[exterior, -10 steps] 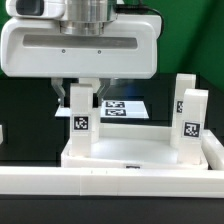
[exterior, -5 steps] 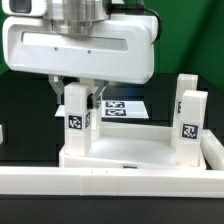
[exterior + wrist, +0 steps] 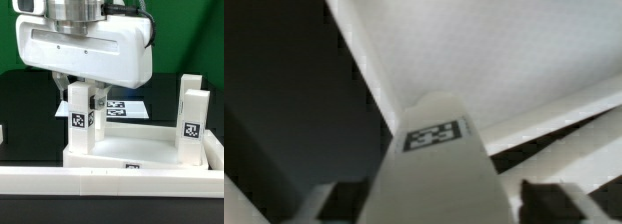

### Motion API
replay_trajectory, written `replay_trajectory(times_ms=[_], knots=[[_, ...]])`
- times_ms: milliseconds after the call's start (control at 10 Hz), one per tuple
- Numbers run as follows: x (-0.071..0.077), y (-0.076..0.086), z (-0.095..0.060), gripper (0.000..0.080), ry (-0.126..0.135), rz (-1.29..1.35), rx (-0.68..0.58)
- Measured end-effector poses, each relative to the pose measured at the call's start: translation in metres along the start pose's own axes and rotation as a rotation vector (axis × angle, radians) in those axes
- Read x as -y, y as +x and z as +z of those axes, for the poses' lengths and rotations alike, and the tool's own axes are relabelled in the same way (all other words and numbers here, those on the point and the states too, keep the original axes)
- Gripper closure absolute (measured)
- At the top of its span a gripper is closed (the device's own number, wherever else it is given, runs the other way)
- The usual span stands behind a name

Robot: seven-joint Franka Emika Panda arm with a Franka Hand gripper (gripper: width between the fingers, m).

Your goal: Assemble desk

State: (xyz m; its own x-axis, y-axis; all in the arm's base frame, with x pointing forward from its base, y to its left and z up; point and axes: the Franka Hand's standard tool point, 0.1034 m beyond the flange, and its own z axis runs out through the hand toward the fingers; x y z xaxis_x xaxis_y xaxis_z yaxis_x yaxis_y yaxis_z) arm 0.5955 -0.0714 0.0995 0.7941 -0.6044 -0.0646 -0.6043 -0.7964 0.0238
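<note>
The white tabletop (image 3: pixel 140 158) lies upside down with its raised rim up. A white square leg (image 3: pixel 80 122) with a black-and-white tag stands upright in its corner socket at the exterior view's left. My gripper (image 3: pixel 80 100) is opening around this leg's upper part, with fingers (image 3: pixel 97 99) on both sides. In the wrist view the leg (image 3: pixel 438 150) runs between my fingers (image 3: pixel 345 203), with my gripper (image 3: pixel 446 208) around it and the tabletop (image 3: pixel 491 50) behind. Two more tagged legs (image 3: pixel 191 118) stand upright at the exterior view's right.
The long white border rail (image 3: pixel 110 185) runs along the front of the tabletop. The marker board (image 3: pixel 125 108) lies flat on the black table behind it. A small white part (image 3: pixel 2 133) shows at the exterior view's left edge.
My hand has turned about the leg and now looks tilted, its right end lower. The leg's tag has shifted a little with it. The tabletop and other legs have moved slightly.
</note>
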Motion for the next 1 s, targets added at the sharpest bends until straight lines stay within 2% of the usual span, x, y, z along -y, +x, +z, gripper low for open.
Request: replay_trajectory(times_ms=[100,200,400,600,1000], knots=[[0.0,0.0,0.0,0.0251,0.0,0.0,0.0],[-0.001,0.0,0.0,0.0171,0.0,0.0,0.0],[-0.006,0.002,-0.009,0.0156,-0.001,-0.012,0.022],[-0.009,0.009,-0.025,0.0151,0.003,-0.028,0.036],[-0.009,0.009,-0.021,0.015,0.0,-0.028,0.033]])
